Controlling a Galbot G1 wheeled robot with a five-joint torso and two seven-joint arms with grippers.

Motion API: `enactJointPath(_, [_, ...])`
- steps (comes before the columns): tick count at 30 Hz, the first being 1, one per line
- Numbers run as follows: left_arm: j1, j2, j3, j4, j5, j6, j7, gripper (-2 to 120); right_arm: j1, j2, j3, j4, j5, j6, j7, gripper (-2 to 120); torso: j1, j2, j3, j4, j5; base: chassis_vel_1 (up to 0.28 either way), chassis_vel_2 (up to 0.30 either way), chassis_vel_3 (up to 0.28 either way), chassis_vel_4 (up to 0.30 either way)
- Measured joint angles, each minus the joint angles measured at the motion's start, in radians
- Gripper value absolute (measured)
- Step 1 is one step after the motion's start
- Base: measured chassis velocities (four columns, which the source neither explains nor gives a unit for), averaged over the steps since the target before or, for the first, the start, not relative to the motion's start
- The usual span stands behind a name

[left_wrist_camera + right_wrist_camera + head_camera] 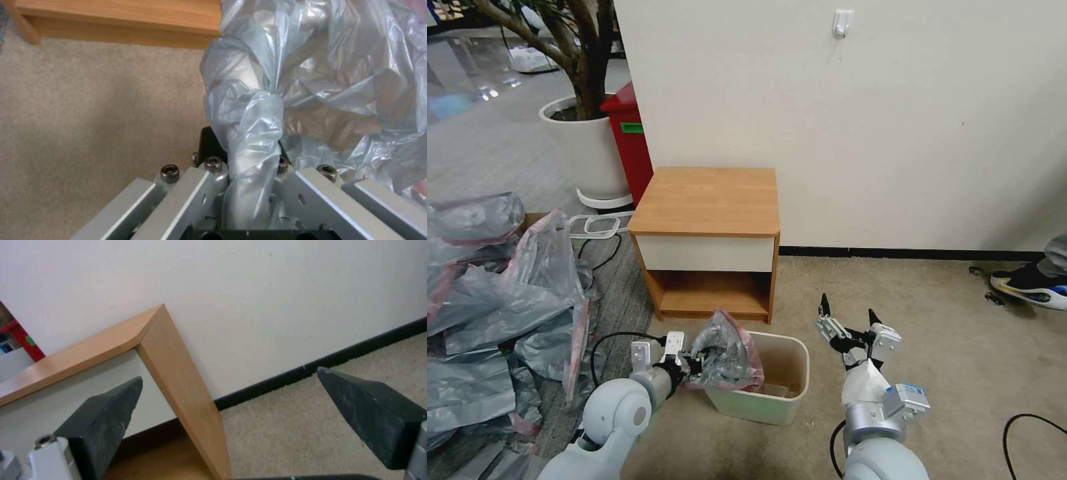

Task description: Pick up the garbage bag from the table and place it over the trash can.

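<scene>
Left gripper clamped on a bunched fold of the garbage bag, held crumpled over the left rim of the trash can. Right gripper just right of the can, above carpet, 2 fingers spread wide, empty. Table behind, against the wall, top bare.

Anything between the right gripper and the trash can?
Nothing. In the head view only bare carpet separates the open right gripper from the trash can. The left gripper holds the garbage bag over its left side.
</scene>
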Motion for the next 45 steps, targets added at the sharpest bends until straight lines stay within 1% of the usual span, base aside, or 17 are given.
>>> enactJointPath(4, [0.010, 0.000, -0.009, -0.011, 0.005, -0.002, 0.000, 3, 0.002, -0.008, -0.003, 0.003, 0.007, -0.003, -0.028, 100, 0.000, 0.000, 0.000, -0.0001, -0.0001, 0.000, 0.000, 0.000, 0.000])
enactJointPath(5, [0.019, 0.004, -0.014, -0.023, 0.011, -0.023, 0.006, 3, 0.000, -0.019, 0.000, 0.016, 0.041, -0.008, -0.086, 100, 0.000, 0.000, 0.000, -0.0001, -0.0001, 0.000, 0.000, 0.000, 0.000])
enactJointPath(6, [0.019, 0.004, -0.014, -0.023, 0.011, -0.023, 0.006, 3, 0.000, -0.019, 0.000, 0.016, 0.041, -0.008, -0.086, 100, 0.000, 0.000, 0.000, -0.0001, -0.0001, 0.000, 0.000, 0.000, 0.000])
enactJointPath(7, [0.028, 0.009, -0.019, -0.036, 0.022, -0.048, 0.017, 3, -0.003, -0.032, 0.006, 0.030, 0.085, -0.019, -0.153, 100, 0.000, 0.000, 0.000, 0.0000, -0.0001, 0.000, 0.000, 0.000, 0.000])
enactJointPath(8, [0.029, 0.009, -0.020, -0.037, 0.024, -0.051, 0.019, 3, -0.003, -0.035, 0.007, 0.033, 0.095, -0.023, -0.167, 100, 0.000, 0.000, 0.000, 0.0000, -0.0001, 0.000, 0.000, 0.000, 0.000])
enactJointPath(9, [0.048, 0.022, -0.026, -0.060, 0.069, -0.110, 0.053, 3, -0.004, -0.060, 0.013, 0.060, 0.165, -0.063, -0.280, 100, 0.000, 0.000, 0.000, -0.0001, 0.0000, 0.000, 0.000, 0.000, 0.000])
enactJointPath(10, [0.067, 0.035, -0.034, -0.082, 0.101, -0.153, 0.078, 3, 0.001, -0.087, 0.014, 0.077, 0.201, -0.105, -0.356, 100, 0.000, 0.000, 0.000, -0.0001, -0.0001, 0.000, 0.000, 0.000, 0.000])
enactJointPath(11, [0.067, 0.035, -0.034, -0.082, 0.101, -0.153, 0.078, 3, 0.001, -0.087, 0.014, 0.077, 0.201, -0.105, -0.356, 100, 0.000, 0.000, 0.000, -0.0001, -0.0001, 0.000, 0.000, 0.000, 0.000])
enactJointPath(14, [0.105, 0.045, -0.052, -0.128, 0.124, -0.215, 0.100, 3, 0.031, -0.134, -0.014, 0.087, 0.241, -0.184, -0.427, 100, 0.000, 0.000, 0.000, 0.0000, 0.0000, 0.000, 0.000, 0.000, 0.000])
enactJointPath(15, [0.115, 0.045, -0.057, -0.141, 0.129, -0.232, 0.101, 3, 0.042, -0.149, -0.030, 0.087, 0.261, -0.208, -0.435, 100, 0.000, 0.000, 0.000, 0.0001, 0.0001, 0.000, 0.000, 0.000, 0.000])
enactJointPath(16, [0.115, 0.045, -0.057, -0.141, 0.129, -0.232, 0.101, 3, 0.042, -0.149, -0.030, 0.087, 0.261, -0.208, -0.435, 100, 0.000, 0.000, 0.000, 0.0001, 0.0001, 0.000, 0.000, 0.000, 0.000])
enactJointPath(18, [0.131, 0.044, -0.065, -0.161, 0.148, -0.257, 0.101, 3, 0.060, -0.174, -0.057, 0.087, 0.310, -0.272, -0.443, 100, 0.000, 0.000, 0.000, 0.0000, 0.0001, 0.000, 0.000, 0.000, 0.000])
enactJointPath(20, [0.151, 0.041, -0.068, -0.185, 0.176, -0.275, 0.101, 3, 0.083, -0.199, -0.089, 0.075, 0.338, -0.312, -0.444, 100, 0.000, 0.000, 0.000, 0.0000, 0.0000, 0.000, 0.000, 0.000, 0.000])
enactJointPath(26, [0.175, 0.036, -0.068, -0.226, 0.202, -0.289, 0.102, 3, 0.153, -0.227, -0.127, 0.021, 0.380, -0.357, -0.407, 100, 0.000, 0.000, 0.000, -0.0001, 0.0001, 0.000, 0.000, 0.000, 0.000])
enactJointPath(29, [0.197, 0.046, -0.069, -0.246, 0.218, -0.304, 0.100, 3, 0.203, -0.239, -0.140, -0.009, 0.431, -0.394, -0.372, 100, 0.000, 0.000, 0.000, -0.0001, 0.0000, 0.000, 0.000, 0.000, 0.000])
enactJointPath(37, [0.225, 0.053, -0.070, -0.279, 0.228, -0.322, 0.101, 3, 0.276, -0.236, -0.168, -0.075, 0.477, -0.421, -0.360, 100, 0.000, 0.000, 0.000, -0.0001, 0.0000, 0.000, 0.000, 0.000, 0.000])
enactJointPath(45, [0.237, 0.049, -0.070, -0.285, 0.231, -0.329, 0.102, 3, 0.288, -0.216, -0.188, -0.117, 0.501, -0.408, -0.400, 100, 0.000, 0.000, 0.000, -0.0001, 0.0000, 0.000, 0.000, 0.000, 0.000])
